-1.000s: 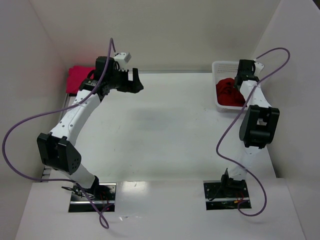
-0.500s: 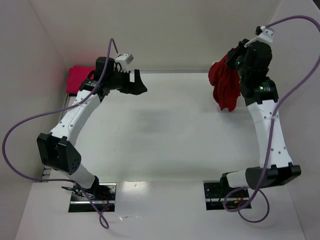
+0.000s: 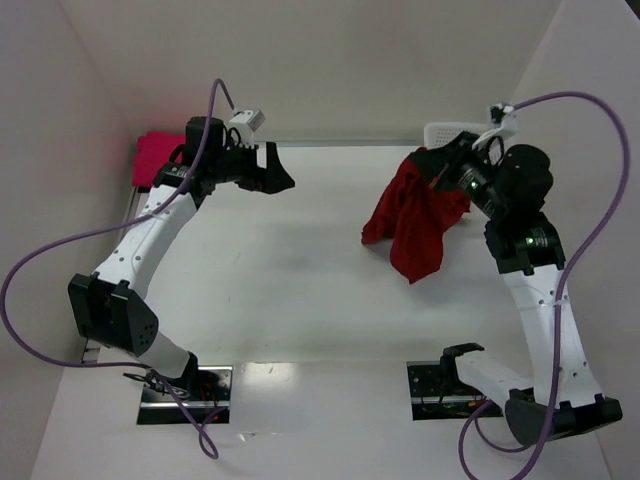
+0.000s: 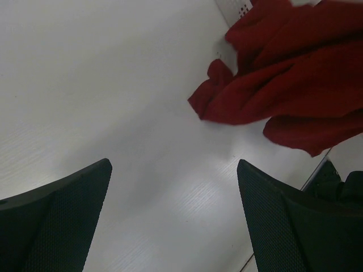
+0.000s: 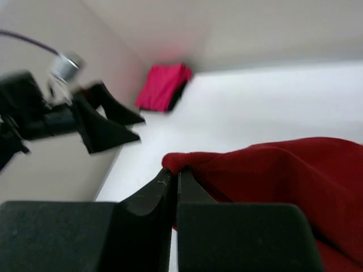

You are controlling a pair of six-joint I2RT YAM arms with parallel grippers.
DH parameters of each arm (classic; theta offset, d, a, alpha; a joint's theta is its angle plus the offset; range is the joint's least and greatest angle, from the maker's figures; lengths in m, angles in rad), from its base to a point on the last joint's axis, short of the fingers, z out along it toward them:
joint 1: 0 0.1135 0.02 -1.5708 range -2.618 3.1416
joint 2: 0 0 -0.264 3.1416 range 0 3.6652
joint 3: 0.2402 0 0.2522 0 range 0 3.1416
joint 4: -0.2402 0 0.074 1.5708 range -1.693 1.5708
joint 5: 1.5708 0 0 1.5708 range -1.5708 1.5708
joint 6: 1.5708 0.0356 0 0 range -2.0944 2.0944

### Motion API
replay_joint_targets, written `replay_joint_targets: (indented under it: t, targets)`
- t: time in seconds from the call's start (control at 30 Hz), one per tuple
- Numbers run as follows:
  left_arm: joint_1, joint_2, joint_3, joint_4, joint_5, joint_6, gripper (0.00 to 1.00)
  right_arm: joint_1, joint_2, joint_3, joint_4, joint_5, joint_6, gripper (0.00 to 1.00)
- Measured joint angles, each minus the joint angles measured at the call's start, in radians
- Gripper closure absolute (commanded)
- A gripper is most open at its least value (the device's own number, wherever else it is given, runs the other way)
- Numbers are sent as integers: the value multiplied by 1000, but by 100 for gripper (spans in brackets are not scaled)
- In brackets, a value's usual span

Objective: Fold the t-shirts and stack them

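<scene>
From above, the right hand (image 3: 436,168) has swung the red shirt (image 3: 410,215) from the basket (image 3: 447,130) out over the table (image 3: 300,270), while the pink shirt (image 3: 155,155) lies far left. The left wrist view shows the left hand (image 4: 173,164) wide open. The right wrist view shows the right hand clamped on red cloth.

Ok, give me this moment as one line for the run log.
right gripper: shut on crimson t-shirt, cloth hanging | left gripper: open, empty | pink t-shirt: far-left corner | basket: behind crimson t-shirt

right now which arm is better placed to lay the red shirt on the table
Right: the right gripper is shut on the crimson t-shirt over the table; the left gripper is open, empty, apart.
</scene>
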Motion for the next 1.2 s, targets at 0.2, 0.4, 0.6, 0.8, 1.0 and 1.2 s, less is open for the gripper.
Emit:
replay_joint_targets:
  t: [0.2,0.4,0.6,0.8,1.0,1.2]
  targets:
    - [2,-32,-4,13,5,-8,1,16,10,-82,-67,-34,-6,99]
    - [2,-39,-24,19,3,-31,1,28,108,55,-64,-5,-41,99]
    - [2,-137,-89,25,-73,-35,1,97,306,62,-40,167,-140,99]
    - [2,-289,-140,55,-170,-58,1,130,472,100,-57,217,-194,99]
    - [2,-371,-193,69,-248,-68,1,390,537,241,-43,237,-227,99]
    - [2,-415,-285,60,-303,-99,1,504,518,270,-44,186,-214,99]
